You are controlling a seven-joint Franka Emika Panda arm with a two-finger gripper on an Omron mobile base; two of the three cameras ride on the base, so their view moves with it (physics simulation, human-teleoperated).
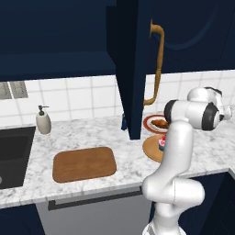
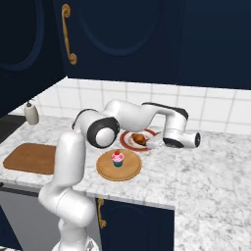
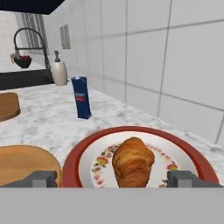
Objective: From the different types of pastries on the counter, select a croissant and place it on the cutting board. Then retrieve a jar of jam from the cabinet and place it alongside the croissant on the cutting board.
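So in the left base view the open cabinet door [image 1: 133, 69] hangs right in the middle, just left of the red-rimmed plate [image 1: 149, 123], with the croissant [image 1: 160, 123] peeking out near the back wall. The arm's elbow covers most of the round wooden plate [image 1: 150, 149] with the cupcake [image 1: 161, 143]. The cutting board [image 1: 84, 164] sits bare toward the front edge of the worktop [image 1: 82, 135], soap dispenser [image 1: 43, 120] by the sink [image 1: 13, 156].

Right base view: the gripper [image 2: 151, 142] is low at the plate's right rim, just beside the croissant; the cupcake plate sits in front, toward the worktop's front edge.

Hand view: the gripper fingers [image 3: 43, 178] are spread wide, nothing between them yet. The croissant lies mid-plate, long axis running straight away from the camera. A blue carton [image 3: 81, 97] stands upright behind the plate.
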